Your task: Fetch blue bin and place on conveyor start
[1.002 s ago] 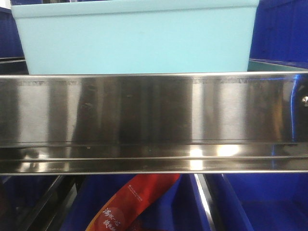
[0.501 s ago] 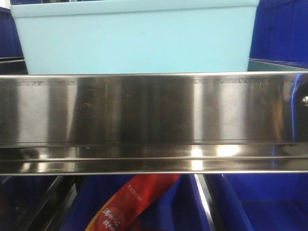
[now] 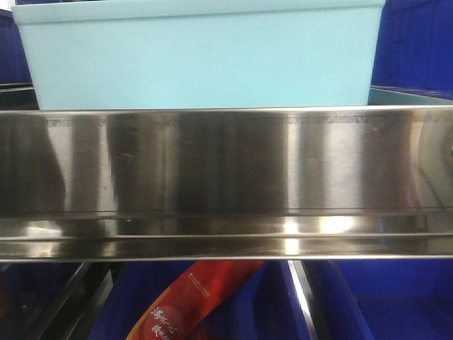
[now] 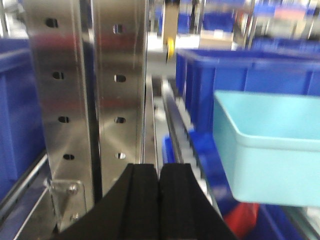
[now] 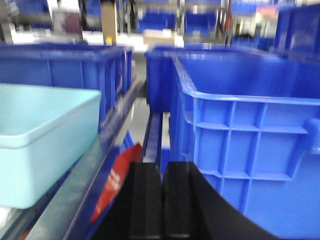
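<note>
The blue bin (image 3: 198, 57) is a light cyan tub standing on a shelf behind a shiny steel rail (image 3: 226, 163), filling the top of the front view. It shows at the right of the left wrist view (image 4: 270, 145) and at the left of the right wrist view (image 5: 40, 135). My left gripper (image 4: 159, 172) is shut and empty, left of the bin and apart from it. My right gripper (image 5: 162, 172) is shut and empty, right of the bin and apart from it. The conveyor start is out of view.
Dark royal-blue ribbed crates stand close by: one right of my right gripper (image 5: 245, 140), others behind the bin (image 4: 235, 75). A perforated steel upright (image 4: 85, 100) rises left of my left gripper. A red packet (image 3: 191, 304) lies on the level below the rail.
In the front view the bin and rail have grown slightly and the rail has shifted down a little, so the view has moved a bit closer to the shelf.
</note>
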Controlling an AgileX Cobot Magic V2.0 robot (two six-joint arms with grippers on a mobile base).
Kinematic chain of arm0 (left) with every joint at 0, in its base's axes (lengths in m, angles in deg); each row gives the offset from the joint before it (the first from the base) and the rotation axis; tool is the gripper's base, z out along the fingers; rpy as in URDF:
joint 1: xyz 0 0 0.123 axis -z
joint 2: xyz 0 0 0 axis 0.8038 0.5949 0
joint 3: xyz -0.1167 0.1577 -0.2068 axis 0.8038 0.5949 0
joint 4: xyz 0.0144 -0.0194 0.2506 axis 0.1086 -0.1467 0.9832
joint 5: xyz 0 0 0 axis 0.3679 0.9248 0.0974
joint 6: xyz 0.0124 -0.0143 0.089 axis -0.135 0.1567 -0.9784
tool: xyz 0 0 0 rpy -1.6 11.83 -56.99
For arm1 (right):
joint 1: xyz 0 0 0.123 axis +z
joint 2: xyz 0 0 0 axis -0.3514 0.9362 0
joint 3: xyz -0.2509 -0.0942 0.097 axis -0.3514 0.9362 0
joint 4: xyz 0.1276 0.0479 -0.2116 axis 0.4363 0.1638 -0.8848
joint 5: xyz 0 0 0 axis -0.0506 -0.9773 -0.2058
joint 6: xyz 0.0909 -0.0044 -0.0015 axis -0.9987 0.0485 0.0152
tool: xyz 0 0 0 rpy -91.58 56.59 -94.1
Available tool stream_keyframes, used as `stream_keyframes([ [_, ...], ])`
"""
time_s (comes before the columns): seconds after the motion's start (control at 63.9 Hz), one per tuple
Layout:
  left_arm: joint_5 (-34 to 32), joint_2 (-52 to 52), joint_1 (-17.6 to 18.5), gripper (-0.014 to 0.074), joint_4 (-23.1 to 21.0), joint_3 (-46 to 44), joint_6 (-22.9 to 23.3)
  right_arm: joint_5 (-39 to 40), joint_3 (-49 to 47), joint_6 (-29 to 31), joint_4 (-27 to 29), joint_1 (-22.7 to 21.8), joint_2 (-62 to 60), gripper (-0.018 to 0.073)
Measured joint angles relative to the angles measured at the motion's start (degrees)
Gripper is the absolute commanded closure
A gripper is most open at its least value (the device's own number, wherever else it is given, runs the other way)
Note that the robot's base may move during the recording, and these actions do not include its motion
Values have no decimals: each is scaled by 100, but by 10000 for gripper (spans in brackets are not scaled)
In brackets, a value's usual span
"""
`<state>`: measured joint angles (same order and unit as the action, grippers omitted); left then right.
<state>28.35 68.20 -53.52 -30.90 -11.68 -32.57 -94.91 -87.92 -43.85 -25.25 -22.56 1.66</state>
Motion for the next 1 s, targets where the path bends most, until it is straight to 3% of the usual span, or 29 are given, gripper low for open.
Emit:
stream_keyframes([
  [0.235, 1307, 1631, 0, 707, 0, -1180, 0, -627, -1079, 0, 0, 0, 1423, 724],
  [0.626, 1162, 2633, 0, 707, -134, -1490, -13, -537, -1400, 0, 377, 0, 2045, 721],
  [0.704, 1240, 2846, 14, 707, -337, -1814, -338, -757, -1607, 0, 514, 0, 2229, 721],
  [0.814, 1391, 3218, 277, 707, -614, -2301, -763, -1166, -1936, 0, 702, 0, 2622, 721],
  [1.002, 1466, 4081, 1139, 707, -630, -3010, -878, -1266, -2446, 51, 819, 130, 3314, 721],
])
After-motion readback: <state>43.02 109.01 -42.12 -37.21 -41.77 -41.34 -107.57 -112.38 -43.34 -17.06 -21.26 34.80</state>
